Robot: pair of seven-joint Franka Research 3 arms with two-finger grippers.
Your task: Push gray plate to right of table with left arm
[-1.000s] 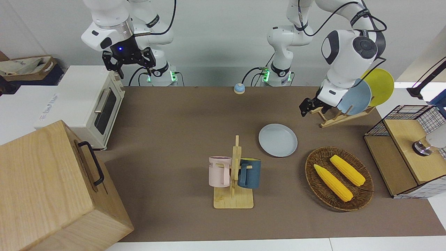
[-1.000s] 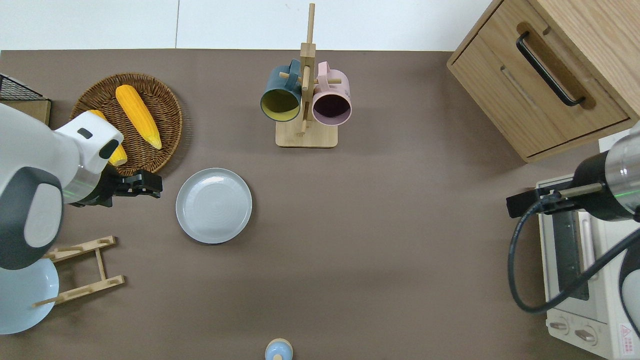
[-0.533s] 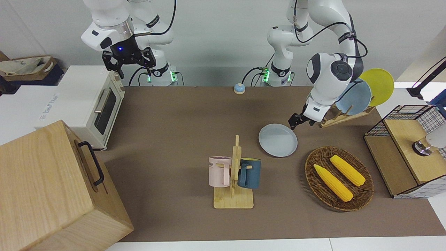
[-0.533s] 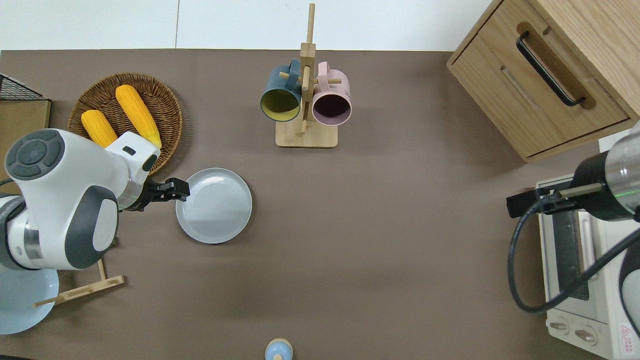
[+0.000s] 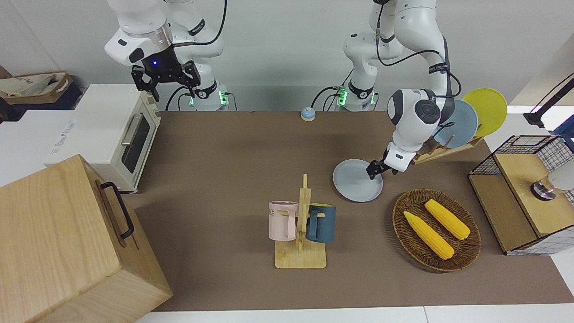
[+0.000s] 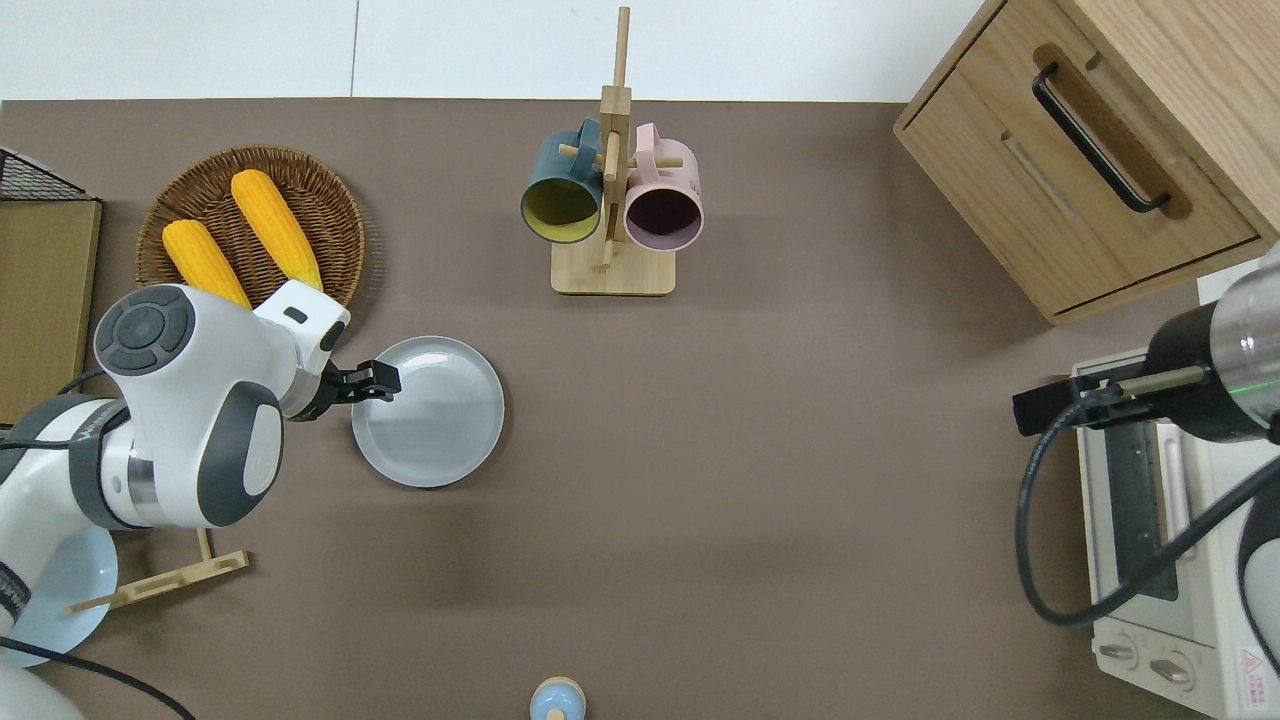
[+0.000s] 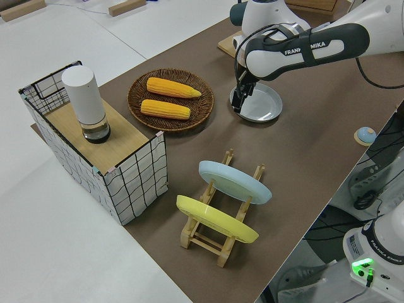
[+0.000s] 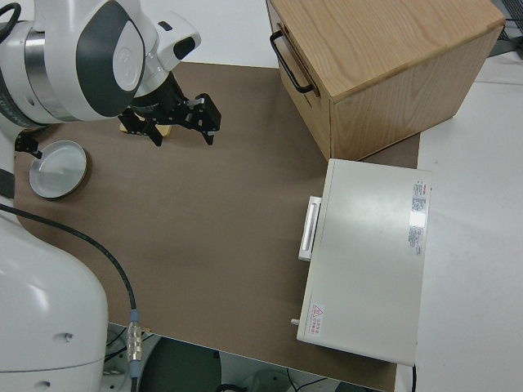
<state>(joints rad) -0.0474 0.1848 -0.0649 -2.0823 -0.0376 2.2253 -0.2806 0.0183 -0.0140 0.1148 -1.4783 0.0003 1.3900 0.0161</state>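
Left of centre in the frame, the gray plate point(image 6: 430, 412) lies flat on the brown table point(image 6: 760, 500). The left gripper point(image 6: 378, 381) reaches in from the frame's left edge, its black tip over the plate's upper-left rim. In the upper left sits a wicker basket point(image 6: 330, 215) with two corn cobs point(image 6: 275, 228). At top centre a wooden mug rack point(image 6: 612, 272) carries a dark blue mug point(image 6: 562, 197) and a pink mug point(image 6: 663, 204). A wooden cabinet point(image 6: 1100, 150) fills the upper right corner, and a white toaster oven point(image 6: 1170, 600) the lower right. The right arm is parked.
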